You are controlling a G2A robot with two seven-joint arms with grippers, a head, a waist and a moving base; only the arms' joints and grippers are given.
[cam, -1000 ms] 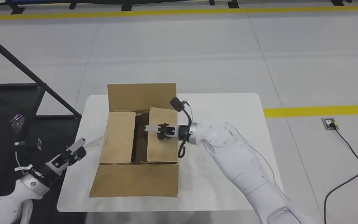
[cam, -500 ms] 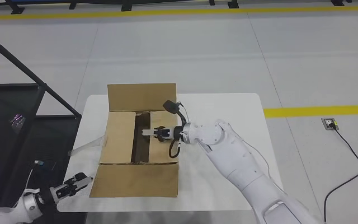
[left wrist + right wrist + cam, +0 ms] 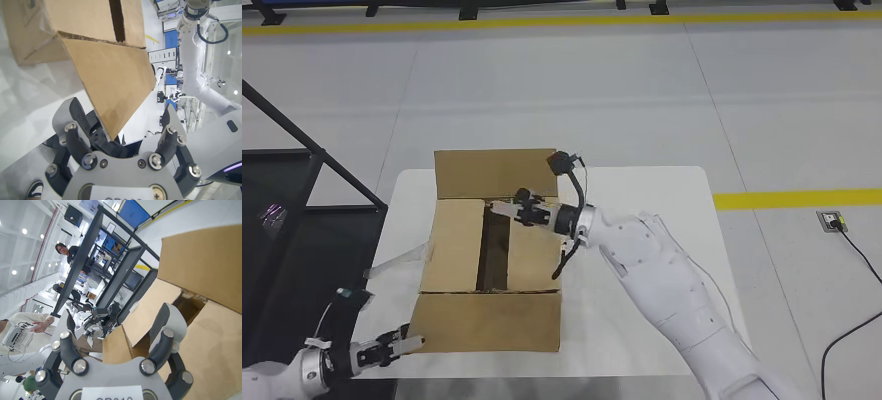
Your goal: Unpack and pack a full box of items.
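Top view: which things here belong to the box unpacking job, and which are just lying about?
Job: cardboard box, flaps partly open; left gripper, open at its front flap's corner; right gripper, open over the top flaps; white table under it.
Lying about: black metal frame; floor socket with cable; yellow floor tape.

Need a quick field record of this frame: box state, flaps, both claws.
box: cardboard box on white table
far flap: folded open
near flap: folded outward, toward the robot
side flaps: lowered over the top, dark gap between them
contents: cannot tell
left claw: open, near flap's left corner between its fingers
right claw: open, over the far end of the side flaps
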